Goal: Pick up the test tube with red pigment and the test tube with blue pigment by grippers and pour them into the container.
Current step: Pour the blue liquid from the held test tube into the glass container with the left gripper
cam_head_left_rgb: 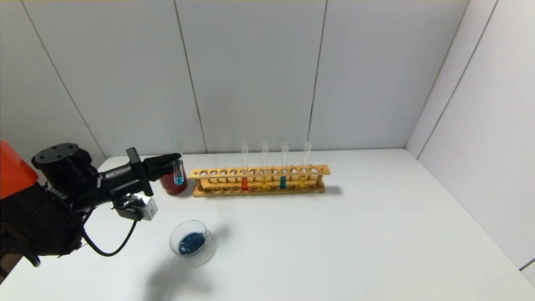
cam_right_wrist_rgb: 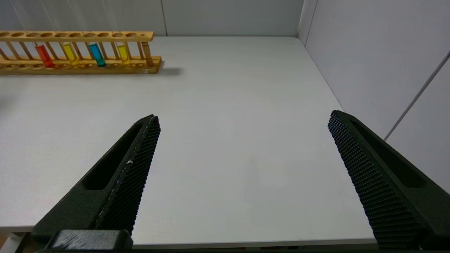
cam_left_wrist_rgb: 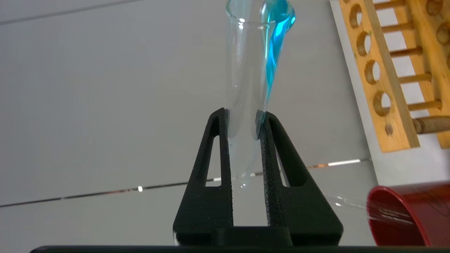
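Blue-pigment tube (cam_head_left_rgb: 179,172) clamped in left gripper (cam_head_left_rgb: 175,161), beside rack (cam_head_left_rgb: 259,180)

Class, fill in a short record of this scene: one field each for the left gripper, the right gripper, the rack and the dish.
left gripper: shut on the test tube with blue pigment, held beside the red cup
right gripper: open, empty, above the bare white table
wooden rack: holds red, yellow, teal and yellow tubes
glass dish: on the table, blue liquid inside
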Available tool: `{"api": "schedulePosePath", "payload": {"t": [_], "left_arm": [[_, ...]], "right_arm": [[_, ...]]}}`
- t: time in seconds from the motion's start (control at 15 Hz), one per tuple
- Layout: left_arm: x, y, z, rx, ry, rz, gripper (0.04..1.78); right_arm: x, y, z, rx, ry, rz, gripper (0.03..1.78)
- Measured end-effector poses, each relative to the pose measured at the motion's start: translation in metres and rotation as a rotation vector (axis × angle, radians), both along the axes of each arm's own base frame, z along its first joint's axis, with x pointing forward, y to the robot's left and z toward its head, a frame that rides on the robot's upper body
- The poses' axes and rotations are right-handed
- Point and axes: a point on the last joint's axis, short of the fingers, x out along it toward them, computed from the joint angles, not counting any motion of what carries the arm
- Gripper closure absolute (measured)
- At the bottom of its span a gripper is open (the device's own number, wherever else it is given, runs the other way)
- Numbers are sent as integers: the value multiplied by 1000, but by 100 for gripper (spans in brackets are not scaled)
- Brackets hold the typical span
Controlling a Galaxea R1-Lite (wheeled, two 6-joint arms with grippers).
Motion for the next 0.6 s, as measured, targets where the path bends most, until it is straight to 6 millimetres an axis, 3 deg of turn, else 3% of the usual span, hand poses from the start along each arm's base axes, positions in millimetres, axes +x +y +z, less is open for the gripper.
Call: {"api": "schedulePosePath", "payload": {"t": [0.6], "left_arm": [[1, -4, -8, -8, 37, -21, 152]], "right_arm": [[0, 0, 0, 0, 0, 0, 6]]}}
